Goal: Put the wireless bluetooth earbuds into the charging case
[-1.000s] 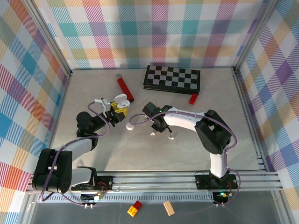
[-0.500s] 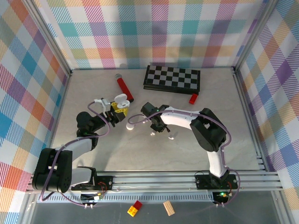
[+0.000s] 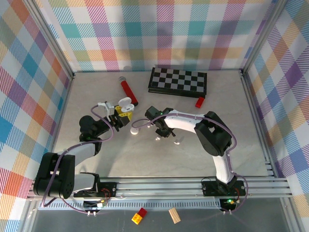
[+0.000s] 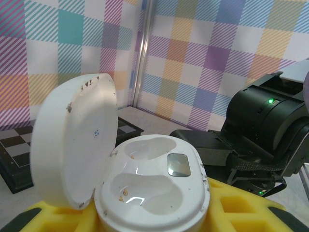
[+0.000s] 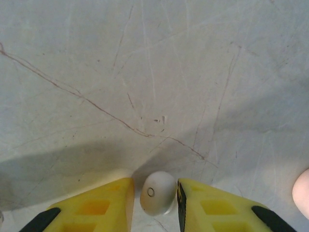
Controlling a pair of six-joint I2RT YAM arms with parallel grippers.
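The left end effector [image 3: 120,113] is clamped on the open, empty charging case [image 4: 152,193], near the chessboard's [image 3: 177,81] left end. The right end effector [image 5: 155,205] closely brackets a white earbud [image 5: 157,193] lying on the bench [image 5: 154,72] before the chessboard. I cannot tell whether it pinches the earbud.

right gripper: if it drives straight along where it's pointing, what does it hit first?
The small glossy white earbud, lying between the right gripper's yellow fingers, with a gap showing beside one finger. Right behind it is the scratched grey tabletop, so the travel looks short, though depth is hard to judge.
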